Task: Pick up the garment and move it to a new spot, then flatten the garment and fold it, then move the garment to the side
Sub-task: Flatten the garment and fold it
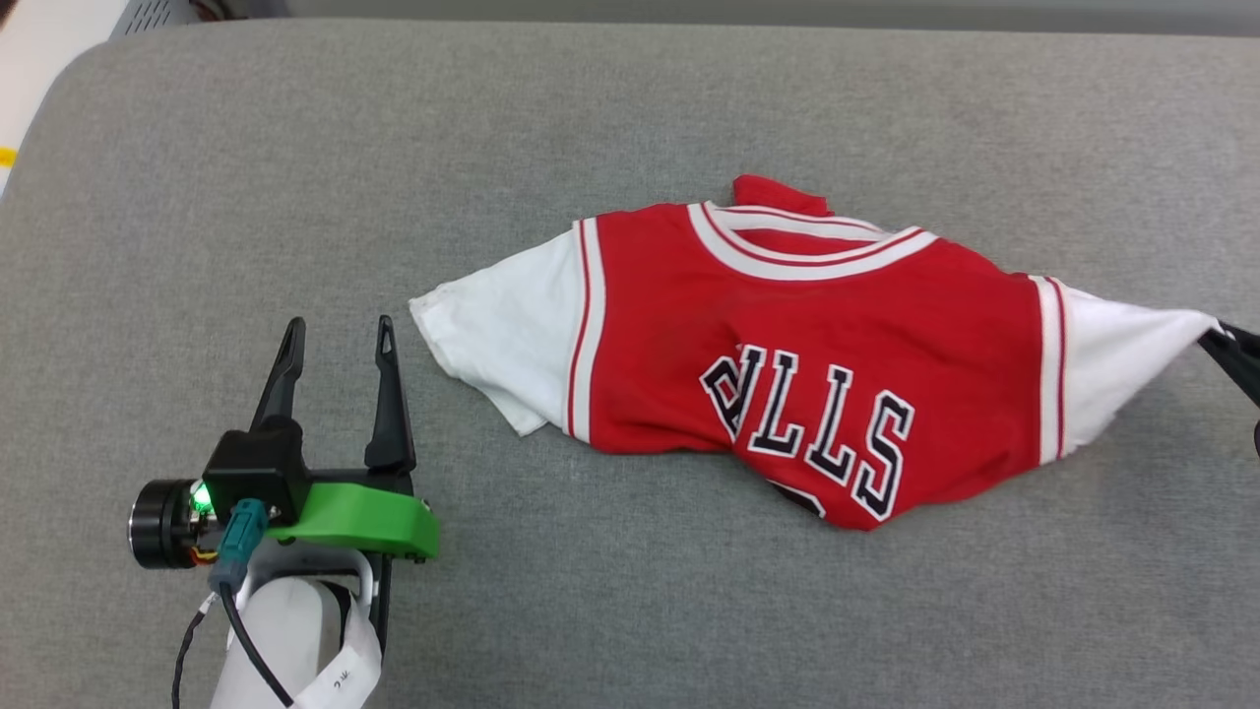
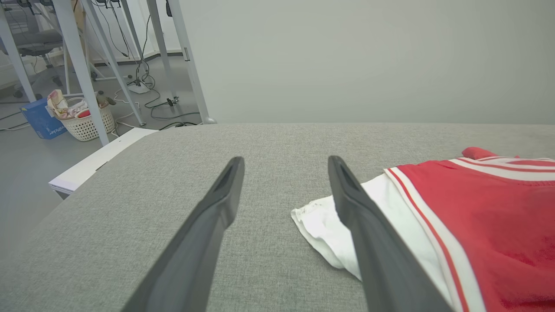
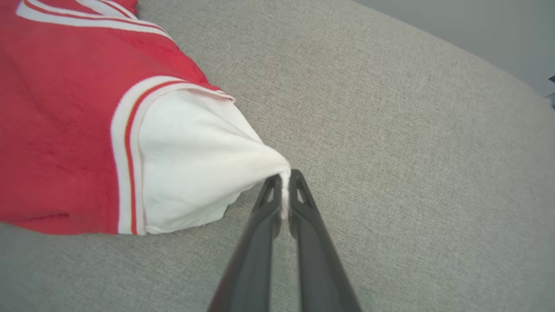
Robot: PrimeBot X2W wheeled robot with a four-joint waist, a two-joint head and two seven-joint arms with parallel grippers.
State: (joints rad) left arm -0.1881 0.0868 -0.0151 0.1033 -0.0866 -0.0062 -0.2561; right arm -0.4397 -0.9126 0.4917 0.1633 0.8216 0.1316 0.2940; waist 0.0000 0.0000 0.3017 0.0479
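The garment [image 1: 787, 325] lies on the grey fabric-covered tabletop [image 1: 295, 148], to the right of the middle in the head view. Its striped collar [image 1: 802, 251] points away from the robot. The red front faces up, with black, white-edged lettering [image 1: 817, 418] running aslant across it. The lower part of the shirt is bunched and tucked under itself, so the hem does not show.

The right gripper [image 1: 1219, 337] reaches in from the right edge of the head view. In the right wrist view the right gripper [image 3: 285, 180] is closed tight on the tip of a white sleeve [image 3: 190, 160], with a thin fold of cloth pinched between its two dark fingers. That sleeve is drawn out into a point, and the red body of the garment [image 3: 65, 130] spreads away behind it.

The left gripper [image 1: 338, 327] sits at the lower left with its fingers spread wide and nothing between them. In the left wrist view the left gripper [image 2: 286, 162] points along the tabletop, and the garment's other white sleeve [image 2: 321, 225] lies just beside its right finger. In the head view this sleeve [image 1: 502, 325] lies slack and creased, with a small gap between it and the finger.

On the floor beyond the tabletop's edge stand a white basket [image 2: 89, 123] and a blue box [image 2: 41, 119].
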